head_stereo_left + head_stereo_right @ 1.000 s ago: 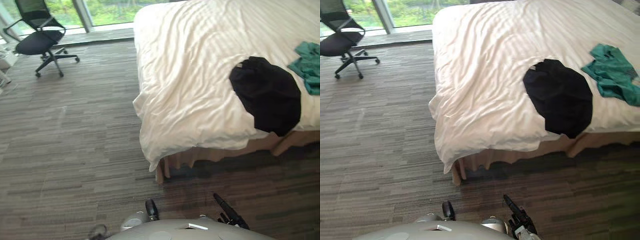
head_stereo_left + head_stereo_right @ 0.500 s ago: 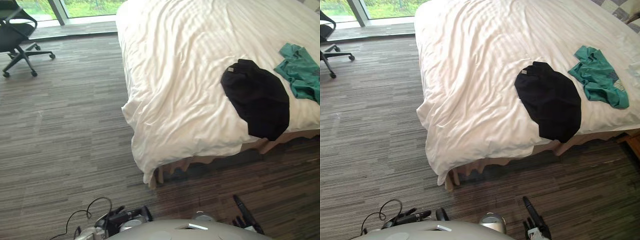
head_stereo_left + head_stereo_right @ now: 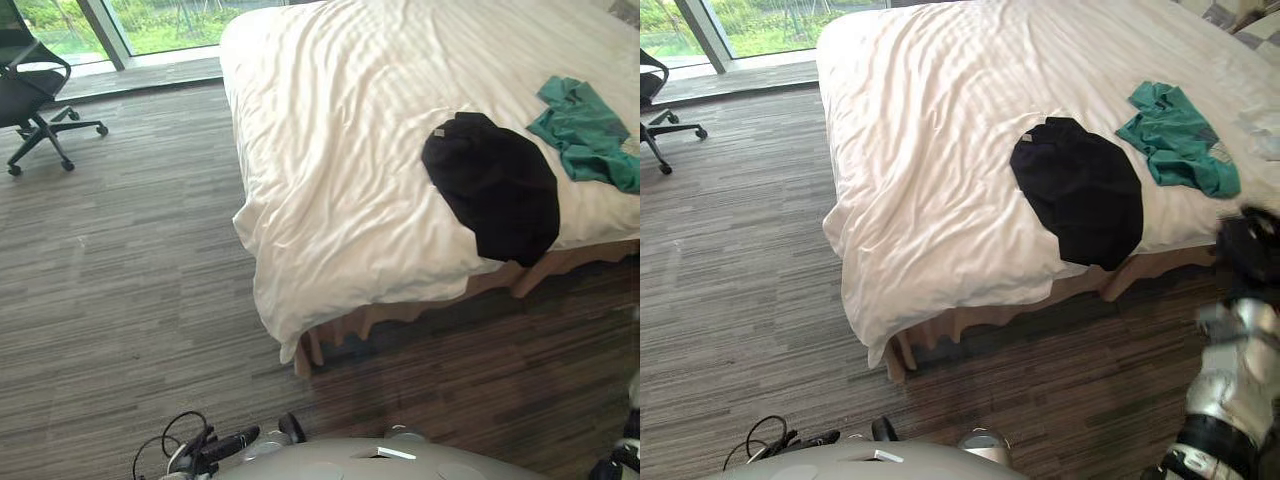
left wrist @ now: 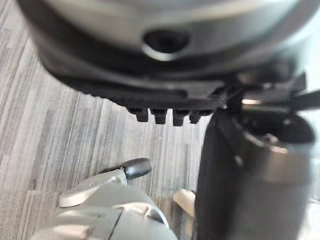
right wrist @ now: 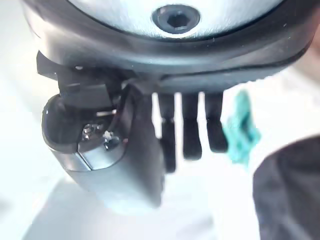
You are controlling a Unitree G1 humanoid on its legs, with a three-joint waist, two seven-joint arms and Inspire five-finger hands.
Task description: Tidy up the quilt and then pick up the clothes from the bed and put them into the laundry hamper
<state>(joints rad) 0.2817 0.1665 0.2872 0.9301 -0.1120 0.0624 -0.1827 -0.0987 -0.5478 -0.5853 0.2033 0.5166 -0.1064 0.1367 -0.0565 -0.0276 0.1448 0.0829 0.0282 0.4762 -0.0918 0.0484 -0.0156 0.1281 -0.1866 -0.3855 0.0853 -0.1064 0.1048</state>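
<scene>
A white quilt [image 3: 350,150] covers the bed, rumpled and hanging over the near corner. On it near the front edge lies a black garment [image 3: 495,185], with a teal garment [image 3: 585,130] beyond it to the right. My right hand [image 3: 1250,245] is raised at the right, just off the bed's front edge beside the black garment [image 3: 1080,185]. Its fingers [image 5: 185,135] are curled in with nothing in them; the teal garment [image 5: 240,132] shows past them. My left hand [image 3: 225,443] hangs low over the floor, its fingers [image 4: 165,116] straight and empty.
A black office chair [image 3: 30,95] stands at the far left by the window. Striped carpet [image 3: 130,280] lies left of and in front of the bed. Folds of a tan-brown bed skirt [image 3: 305,350] show under the quilt's corner. A small white item [image 3: 1265,135] lies at the bed's right edge.
The camera has swung right, shifting the bed leftward in view. My right arm has risen from low by the floor to bed height, and its fingers have curled in.
</scene>
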